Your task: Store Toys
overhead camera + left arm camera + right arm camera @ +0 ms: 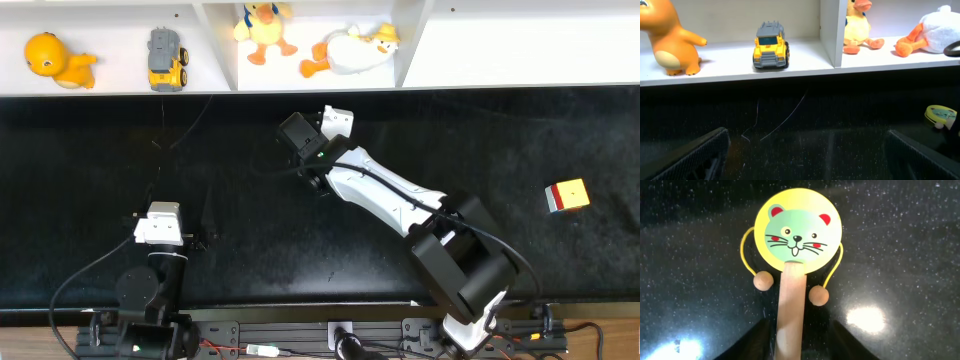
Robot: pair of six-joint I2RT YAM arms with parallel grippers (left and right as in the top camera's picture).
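A rattle drum toy [798, 232], with a yellow rim, a green cat face, two wooden beads on strings and a wooden handle [790, 310], lies on the black table. My right gripper [801, 332] hovers over it, open, with the handle between its fingers and a gap on one side. In the top view the right gripper [306, 150] sits at the table's middle, near the shelf, and covers the toy. The left wrist view catches the toy's yellow edge [940, 114]. My left gripper [805, 155] is open and empty at the near left [160, 225].
A white shelf [320, 82] runs along the back, holding an orange figure [57, 59], a yellow truck [167, 58], a yellow duck [264, 30] and a white plush bird [352, 50]. A yellow and red cube [567, 195] lies at the table's right.
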